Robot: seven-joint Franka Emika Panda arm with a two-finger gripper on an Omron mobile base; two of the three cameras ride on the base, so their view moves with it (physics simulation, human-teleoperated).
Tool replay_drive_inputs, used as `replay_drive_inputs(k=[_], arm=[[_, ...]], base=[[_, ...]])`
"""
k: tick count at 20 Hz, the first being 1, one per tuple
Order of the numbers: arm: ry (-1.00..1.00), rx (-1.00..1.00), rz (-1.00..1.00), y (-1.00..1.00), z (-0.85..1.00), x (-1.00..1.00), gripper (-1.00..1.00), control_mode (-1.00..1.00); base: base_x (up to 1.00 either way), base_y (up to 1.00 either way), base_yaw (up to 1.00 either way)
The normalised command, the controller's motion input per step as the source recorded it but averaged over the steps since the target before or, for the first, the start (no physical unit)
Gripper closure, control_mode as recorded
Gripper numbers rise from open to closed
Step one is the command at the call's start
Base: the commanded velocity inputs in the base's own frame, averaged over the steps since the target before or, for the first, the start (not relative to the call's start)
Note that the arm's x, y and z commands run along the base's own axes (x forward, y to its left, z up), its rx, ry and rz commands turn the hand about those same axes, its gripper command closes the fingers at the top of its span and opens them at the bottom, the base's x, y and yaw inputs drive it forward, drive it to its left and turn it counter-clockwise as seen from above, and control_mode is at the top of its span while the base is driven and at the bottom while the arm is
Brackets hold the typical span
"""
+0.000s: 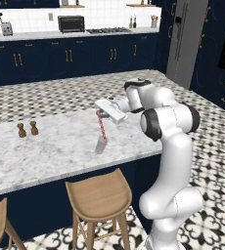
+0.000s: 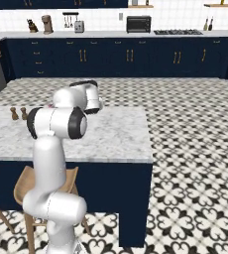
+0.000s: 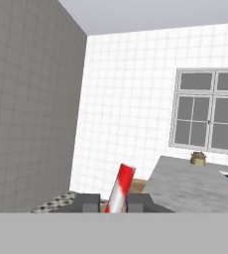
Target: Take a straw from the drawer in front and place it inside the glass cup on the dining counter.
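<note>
My gripper (image 1: 99, 112) hangs over the dining counter (image 1: 46, 156), shut on the straw (image 1: 102, 128) at its top end. The red-and-white striped straw slants down to the glass cup (image 1: 100, 147), a small clear tumbler tipped to one side near the counter's right end. The straw's lower tip meets the cup's mouth; I cannot tell how deep it sits. In the hand view the straw (image 3: 120, 187) rises between the two dark fingertips (image 3: 89, 202), with the gripper (image 3: 113, 203) closed around it. In the right base view my own arm hides the cup, above the dining counter (image 2: 121, 139).
Two brown wooden shakers (image 1: 27, 129) stand on the slab to the left of the cup, the shakers (image 2: 18, 113) also at its far left. Wooden stools (image 1: 99, 195) are tucked under the near edge. A marble worktop with a potted plant (image 3: 198, 158) lies ahead of the hand.
</note>
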Motion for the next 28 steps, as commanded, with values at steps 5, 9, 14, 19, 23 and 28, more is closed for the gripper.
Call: replay_drive_inputs(k=[5, 9, 14, 19, 23, 28], arm=[[0.0, 0.0, 0.0, 0.12, 0.14, 0.03, 1.0, -1.0], [0.0, 0.0, 0.0, 0.13, 0.36, 0.0, 1.0, -1.0], [0.0, 0.0, 0.0, 0.01, 0.14, -0.07, 1.0, -1.0], [0.04, -0.02, 0.0, 0.0, -0.08, -0.03, 1.0, -1.0], [0.08, -0.02, 0.0, 0.0, -0.21, 0.01, 1.0, -1.0], [0.07, 0.0, 0.0, -0.06, -0.02, -0.06, 1.0, -1.0]], base=[[0.0, 0.0, 0.0], [0.0, 0.0, 0.0], [0.0, 0.0, 0.0], [0.0, 0.0, 0.0], [0.0, 0.0, 0.0], [0.0, 0.0, 0.0]])
